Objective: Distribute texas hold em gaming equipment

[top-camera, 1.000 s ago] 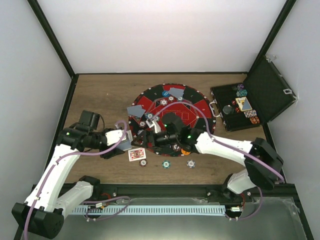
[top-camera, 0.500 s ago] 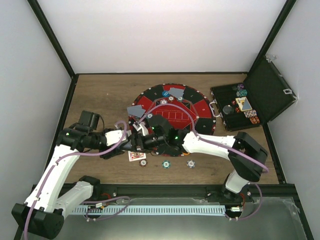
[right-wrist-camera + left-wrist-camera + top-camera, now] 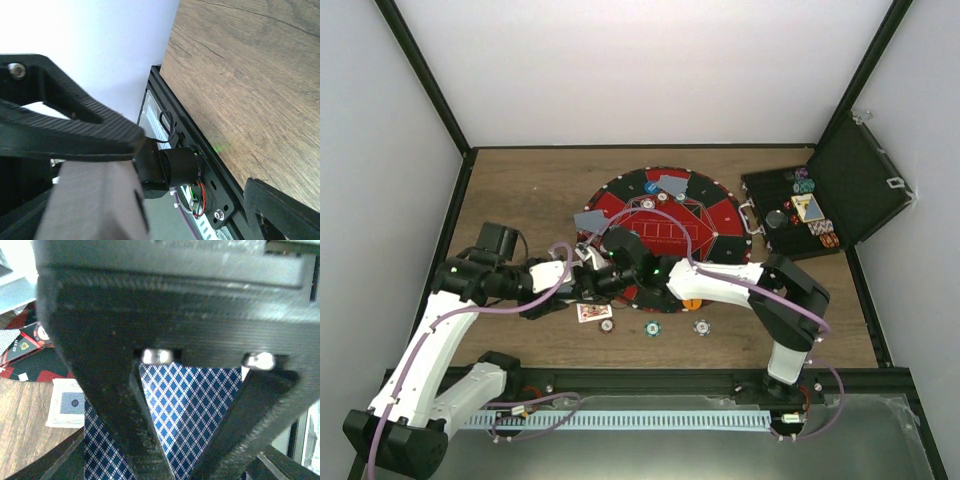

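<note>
Clamping playing cards [image 3: 190,405] in left jaws above worktop [image 3: 520,190] near mat [image 3: 720,215] edge; holding right jaws apart alongside | judging cards thin, light, slippery, easily bent; advising pinching one by its free edge

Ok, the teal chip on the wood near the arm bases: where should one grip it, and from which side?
Probably by its rim, from straight above. The teal chip lies flat on the table, clear of the red chip and the grey chip beside it, so a gripper could close across its edge.

Blue-backed deck [image 3: 190,405]; scattered chips [image 3: 651,327]
</note>
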Robot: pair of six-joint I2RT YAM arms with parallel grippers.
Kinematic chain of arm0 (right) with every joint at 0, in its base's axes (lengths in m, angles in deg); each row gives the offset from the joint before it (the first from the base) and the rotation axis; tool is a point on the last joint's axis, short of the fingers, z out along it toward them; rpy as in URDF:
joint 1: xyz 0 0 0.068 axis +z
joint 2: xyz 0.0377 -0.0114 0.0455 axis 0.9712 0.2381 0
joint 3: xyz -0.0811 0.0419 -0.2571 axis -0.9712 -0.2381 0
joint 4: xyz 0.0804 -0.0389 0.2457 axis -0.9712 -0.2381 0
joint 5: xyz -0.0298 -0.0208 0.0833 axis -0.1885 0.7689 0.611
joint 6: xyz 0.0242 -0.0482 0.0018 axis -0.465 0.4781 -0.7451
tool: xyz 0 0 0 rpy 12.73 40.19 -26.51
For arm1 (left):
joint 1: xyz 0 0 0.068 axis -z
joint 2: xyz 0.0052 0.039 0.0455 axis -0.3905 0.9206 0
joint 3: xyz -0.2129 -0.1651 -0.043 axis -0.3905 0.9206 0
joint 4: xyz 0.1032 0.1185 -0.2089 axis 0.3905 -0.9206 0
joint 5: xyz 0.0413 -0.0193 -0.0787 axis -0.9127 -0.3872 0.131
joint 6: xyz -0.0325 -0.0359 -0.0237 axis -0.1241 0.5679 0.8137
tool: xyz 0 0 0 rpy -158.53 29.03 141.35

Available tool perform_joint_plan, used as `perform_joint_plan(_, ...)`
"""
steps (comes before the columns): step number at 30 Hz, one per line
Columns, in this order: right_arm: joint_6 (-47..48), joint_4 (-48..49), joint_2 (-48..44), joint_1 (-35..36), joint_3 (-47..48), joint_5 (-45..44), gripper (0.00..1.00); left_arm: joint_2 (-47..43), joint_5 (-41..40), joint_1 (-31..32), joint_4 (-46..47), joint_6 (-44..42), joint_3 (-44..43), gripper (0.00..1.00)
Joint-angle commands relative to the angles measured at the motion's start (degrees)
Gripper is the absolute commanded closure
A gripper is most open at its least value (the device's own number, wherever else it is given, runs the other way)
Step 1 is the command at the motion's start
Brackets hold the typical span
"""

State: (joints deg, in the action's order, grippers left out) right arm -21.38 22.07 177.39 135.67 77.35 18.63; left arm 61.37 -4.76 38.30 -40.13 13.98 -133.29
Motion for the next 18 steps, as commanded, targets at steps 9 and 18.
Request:
perform_joint_plan(9, 0.0, 1.4, -1.4, -3.4, -4.1, 0.2, 0.16, -1.0, 2.1, 0.1, 0.1, -0.4, -1.7, 0.96)
perform_joint_plan(18, 1.8, -0.9, -5.3, -4.6, -8.0, -1.1, 0.21, -1.0, 2.1, 0.1, 0.2, -0.4, -1.8, 0.96)
